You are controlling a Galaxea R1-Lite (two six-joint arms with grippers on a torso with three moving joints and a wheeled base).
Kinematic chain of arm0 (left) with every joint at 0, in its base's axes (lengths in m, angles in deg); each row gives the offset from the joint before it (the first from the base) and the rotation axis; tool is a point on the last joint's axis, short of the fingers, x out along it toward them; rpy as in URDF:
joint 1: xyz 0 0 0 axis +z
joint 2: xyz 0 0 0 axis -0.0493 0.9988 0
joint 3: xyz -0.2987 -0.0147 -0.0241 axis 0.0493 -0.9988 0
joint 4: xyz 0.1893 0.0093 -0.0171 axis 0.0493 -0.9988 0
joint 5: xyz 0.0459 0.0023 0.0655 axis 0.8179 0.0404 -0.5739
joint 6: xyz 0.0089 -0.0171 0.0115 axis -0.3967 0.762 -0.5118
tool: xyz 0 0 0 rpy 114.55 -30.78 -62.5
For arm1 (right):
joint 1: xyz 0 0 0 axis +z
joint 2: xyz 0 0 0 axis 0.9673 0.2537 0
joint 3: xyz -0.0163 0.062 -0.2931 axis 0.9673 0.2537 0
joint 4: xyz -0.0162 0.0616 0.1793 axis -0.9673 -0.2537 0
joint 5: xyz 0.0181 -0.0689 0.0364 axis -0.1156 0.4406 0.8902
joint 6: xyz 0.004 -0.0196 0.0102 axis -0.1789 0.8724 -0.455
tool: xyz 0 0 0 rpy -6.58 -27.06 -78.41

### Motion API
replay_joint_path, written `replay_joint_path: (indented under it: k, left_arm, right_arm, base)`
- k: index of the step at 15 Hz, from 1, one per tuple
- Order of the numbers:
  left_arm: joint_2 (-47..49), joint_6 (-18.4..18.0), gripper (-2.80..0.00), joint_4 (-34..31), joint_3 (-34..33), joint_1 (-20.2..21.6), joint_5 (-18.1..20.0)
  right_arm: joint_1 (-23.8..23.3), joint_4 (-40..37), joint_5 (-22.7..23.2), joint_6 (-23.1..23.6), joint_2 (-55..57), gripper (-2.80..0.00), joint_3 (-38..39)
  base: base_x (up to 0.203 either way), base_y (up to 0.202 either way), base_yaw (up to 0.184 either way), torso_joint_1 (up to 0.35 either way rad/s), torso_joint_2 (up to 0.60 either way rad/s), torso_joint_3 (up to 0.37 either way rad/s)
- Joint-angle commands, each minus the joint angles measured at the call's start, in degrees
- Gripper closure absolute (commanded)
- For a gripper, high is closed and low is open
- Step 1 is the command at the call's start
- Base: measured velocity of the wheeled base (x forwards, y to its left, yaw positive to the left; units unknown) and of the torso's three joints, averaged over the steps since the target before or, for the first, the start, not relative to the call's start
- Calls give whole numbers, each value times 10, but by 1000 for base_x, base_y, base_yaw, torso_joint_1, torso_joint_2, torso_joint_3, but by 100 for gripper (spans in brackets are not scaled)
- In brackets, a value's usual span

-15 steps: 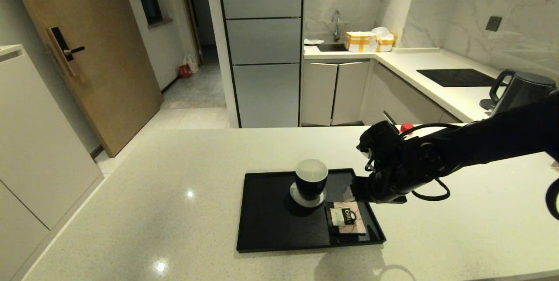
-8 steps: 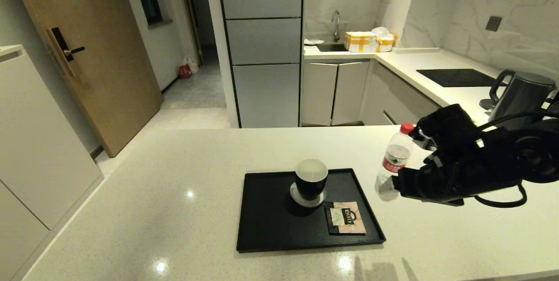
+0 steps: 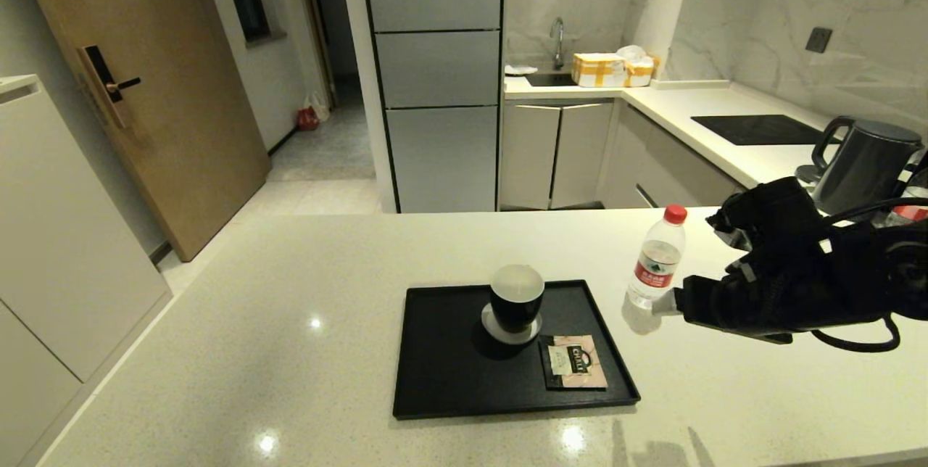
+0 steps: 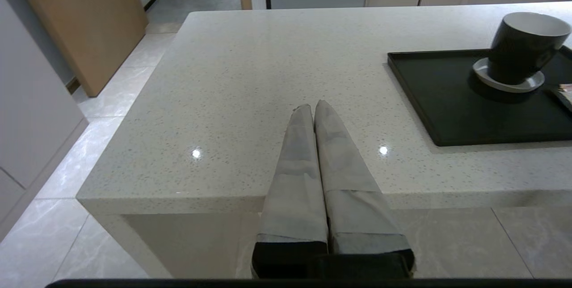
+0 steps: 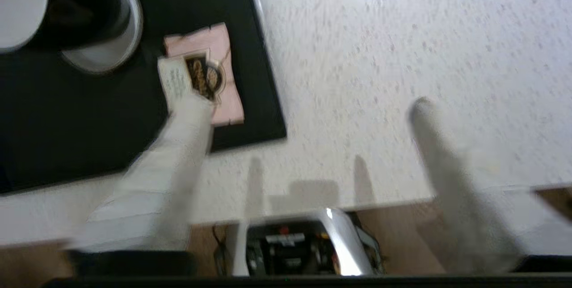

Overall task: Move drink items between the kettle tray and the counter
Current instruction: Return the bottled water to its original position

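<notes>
Left pincer (image 4: 314,108) pressed together, parked over the surface (image 3: 290,293) edge. On the kettle tray (image 3: 449,380): tea sachet (image 3: 576,362) (lying flat). Just beyond its rim, water bottle (image 3: 656,260) upright on the surface. Right pincer (image 5: 308,104) spread apart beside the bottle, a fingertip visible in head view.

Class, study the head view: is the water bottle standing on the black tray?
No: the water bottle stands upright on the counter, just past the right rim of the tray.
</notes>
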Motion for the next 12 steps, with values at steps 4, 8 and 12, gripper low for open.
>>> replay_joint_path:
  k: [4, 8, 12]
  left_arm:
    - [-1, 0, 0, 0, -1, 0, 0]
    - [-1, 0, 0, 0, -1, 0, 0]
    - [-1, 0, 0, 0, -1, 0, 0]
  right_arm:
    - [-16, 47, 0, 3, 75, 0, -22]
    - [-33, 91, -13, 21, 120, 0, -57]
    - [-62, 97, -39, 35, 174, 0, -79]
  base:
    - [0, 0, 0, 0, 0, 0]
    - [0, 0, 0, 0, 0, 0]
    - [0, 0, 0, 0, 0, 0]
